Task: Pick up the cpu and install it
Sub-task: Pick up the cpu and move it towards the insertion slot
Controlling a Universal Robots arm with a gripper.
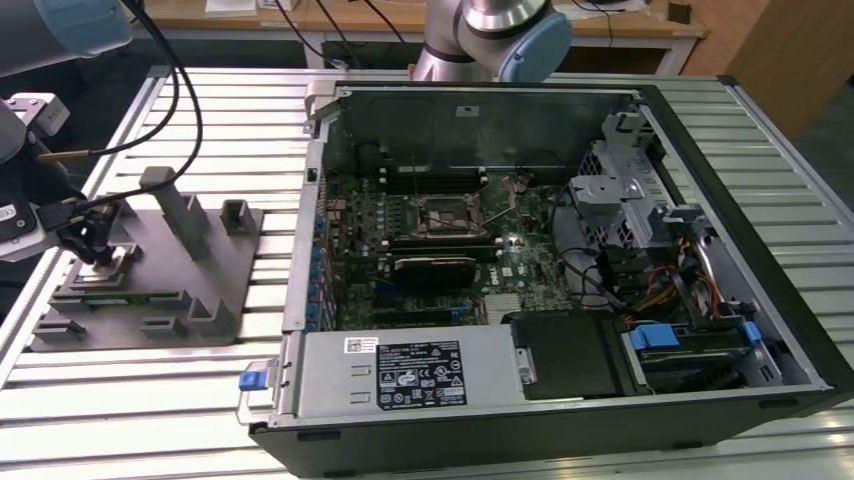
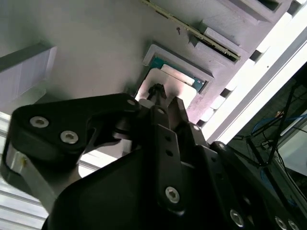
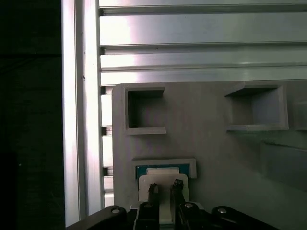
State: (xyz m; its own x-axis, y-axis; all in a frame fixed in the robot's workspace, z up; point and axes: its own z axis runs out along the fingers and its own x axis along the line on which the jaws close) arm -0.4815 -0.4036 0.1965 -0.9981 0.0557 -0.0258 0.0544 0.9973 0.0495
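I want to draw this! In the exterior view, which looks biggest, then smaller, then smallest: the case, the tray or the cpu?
1. Case, by far the biggest.
2. Tray, clearly smaller.
3. Cpu, a tiny pale square on the tray.

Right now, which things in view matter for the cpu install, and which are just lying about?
Job: claw, over the cpu in the grey tray; socket in the open case.
Lying about: memory stick on the tray, wooden desk, slatted table.
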